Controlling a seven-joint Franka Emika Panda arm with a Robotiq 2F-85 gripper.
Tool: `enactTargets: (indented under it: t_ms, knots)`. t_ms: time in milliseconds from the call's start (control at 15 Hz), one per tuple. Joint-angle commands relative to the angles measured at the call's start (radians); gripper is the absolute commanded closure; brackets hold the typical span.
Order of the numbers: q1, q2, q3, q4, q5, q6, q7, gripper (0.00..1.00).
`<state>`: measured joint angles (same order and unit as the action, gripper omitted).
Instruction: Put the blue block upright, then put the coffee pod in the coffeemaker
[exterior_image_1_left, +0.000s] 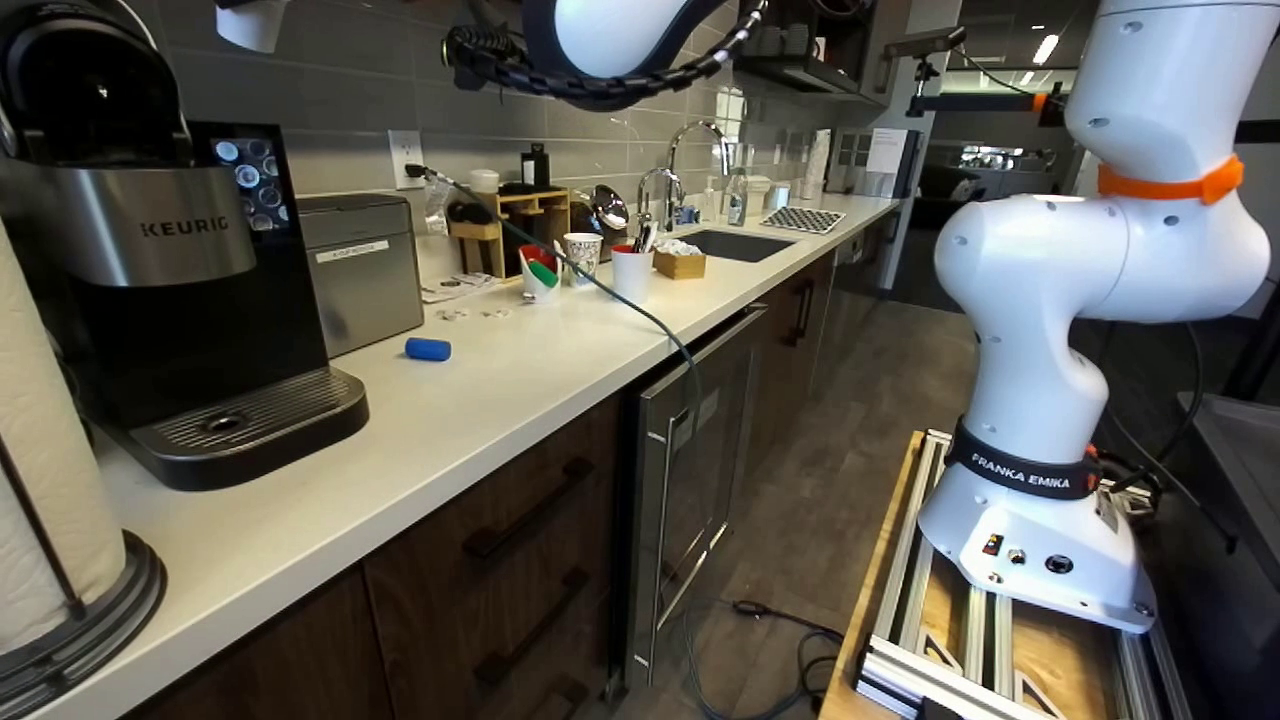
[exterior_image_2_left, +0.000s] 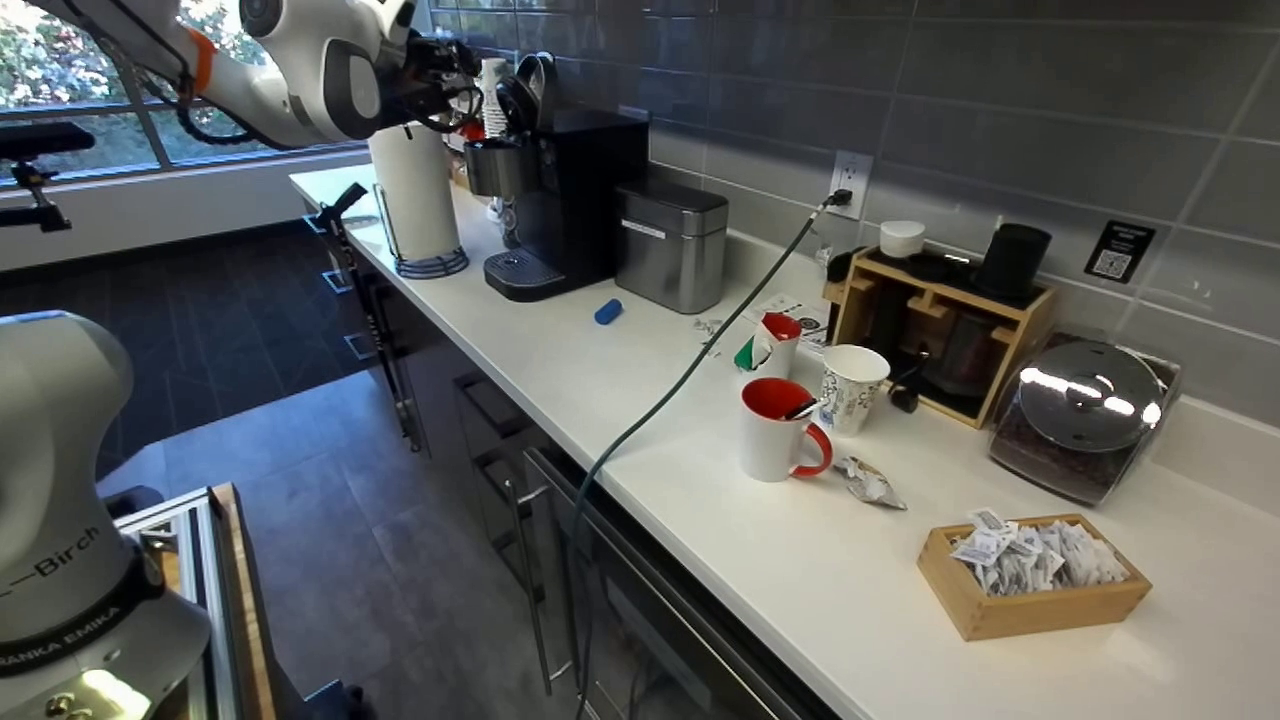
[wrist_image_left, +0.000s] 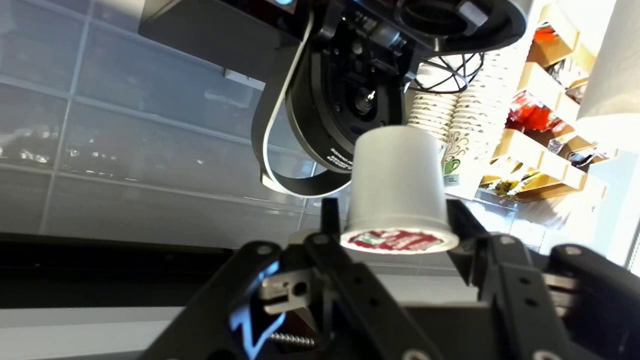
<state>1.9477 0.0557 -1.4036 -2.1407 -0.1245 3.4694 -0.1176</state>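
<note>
Between its two fingertips my gripper (wrist_image_left: 394, 215) is shut on a white coffee pod (wrist_image_left: 397, 175) with a red printed lid. The wrist view stands upside down. Just beyond the pod is the coffeemaker (wrist_image_left: 330, 125), its round top lid swung open. In an exterior view my gripper (exterior_image_2_left: 450, 92) hovers high in front of the raised lid of the black coffeemaker (exterior_image_2_left: 590, 200). The blue block (exterior_image_1_left: 428, 349) lies on its side on the counter beside the coffeemaker, near the drip tray; the same blue block (exterior_image_2_left: 608, 312) shows in both exterior views.
A paper towel roll (exterior_image_2_left: 415, 205) stands close to the coffeemaker on one side, a grey metal box (exterior_image_2_left: 672, 245) on the other. Stacked paper cups (wrist_image_left: 465, 130) are behind. A cable (exterior_image_2_left: 690, 365) hangs across the counter near mugs and a wooden organizer (exterior_image_2_left: 940, 335).
</note>
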Motion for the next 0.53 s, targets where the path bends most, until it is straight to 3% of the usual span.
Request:
enactTargets:
  t_ms: [0,333,400,467]
  knots:
    - [-0.042,0.004,0.038,0.027,-0.001,-0.007,0.046,0.71]
    - [-0.078,-0.051,0.116,0.023,-0.037,-0.041,0.109,0.71]
    - [-0.226,-0.060,0.282,0.025,0.006,-0.052,0.078,0.71]
    - [-0.269,-0.048,0.329,0.028,0.020,-0.052,0.088,0.71]
